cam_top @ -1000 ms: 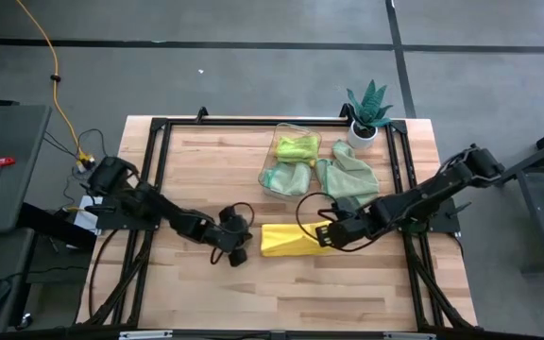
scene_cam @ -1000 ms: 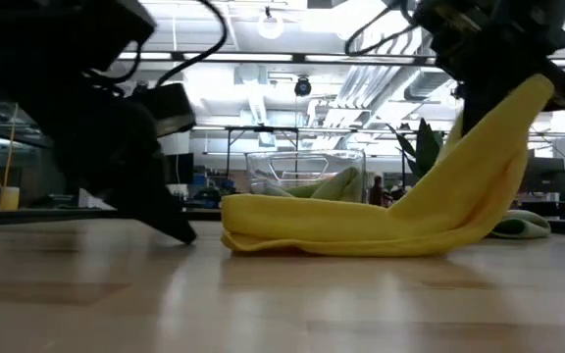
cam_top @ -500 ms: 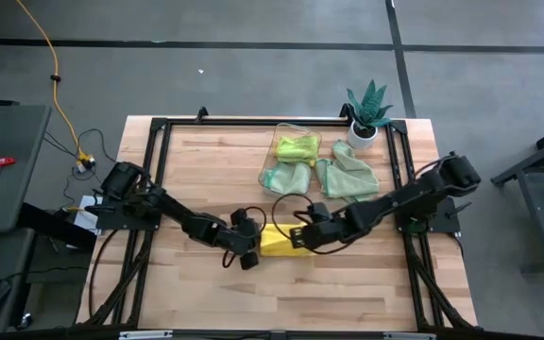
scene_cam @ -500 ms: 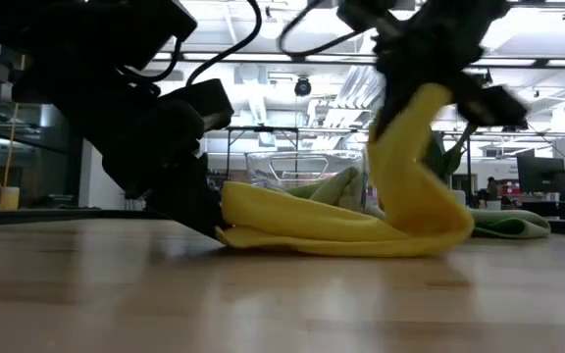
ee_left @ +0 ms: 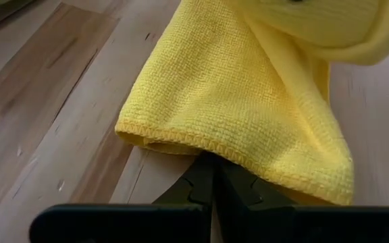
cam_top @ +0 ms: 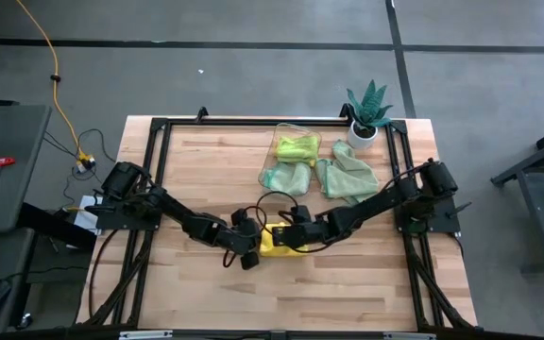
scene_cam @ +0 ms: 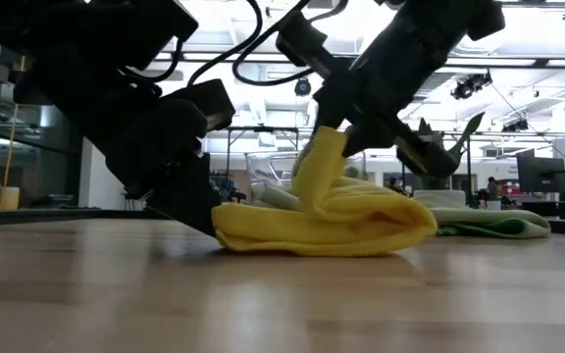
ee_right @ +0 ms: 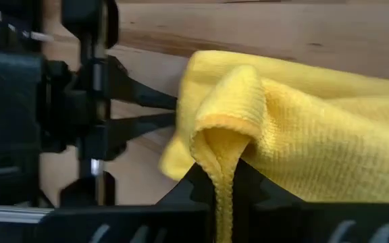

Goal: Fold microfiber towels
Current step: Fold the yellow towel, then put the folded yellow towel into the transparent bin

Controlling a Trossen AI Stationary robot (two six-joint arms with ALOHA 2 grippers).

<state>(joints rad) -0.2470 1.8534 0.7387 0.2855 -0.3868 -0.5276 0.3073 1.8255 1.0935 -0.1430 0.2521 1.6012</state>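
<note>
The yellow towel [cam_top: 274, 240] lies near the middle of the tabletop [cam_top: 206, 165], a little toward the front edge, and it is now a short thick bundle. The right gripper [cam_top: 292, 232] is closed on one hem of it and holds this hem above the rest of the cloth. The left gripper [cam_top: 250, 247] is at the other end, with its fingers closed tight at the low edge, and pins that end to the wood.

To do this fold well, the robot should probably bring the raised hem fully across, until it lies over the pinned edge, and lower it flat before the right fingers let go. The left gripper should hold its end until then, otherwise the layers may slide.

The low view shows what the high view cannot: the hem stands up as a loop above the bundle, so the fold is not yet laid down. The right wrist view shows the pinched edge between its own fingers and the left gripper just beyond the cloth. The left wrist view shows the stitched border touching its closed tips. The high view also shows the other towels: a mint green towel [cam_top: 348, 179] near the far right corner, beside the clear bin [cam_top: 292, 170], which holds more cloths, and the potted plant [cam_top: 365, 113] at the far edge.
</note>
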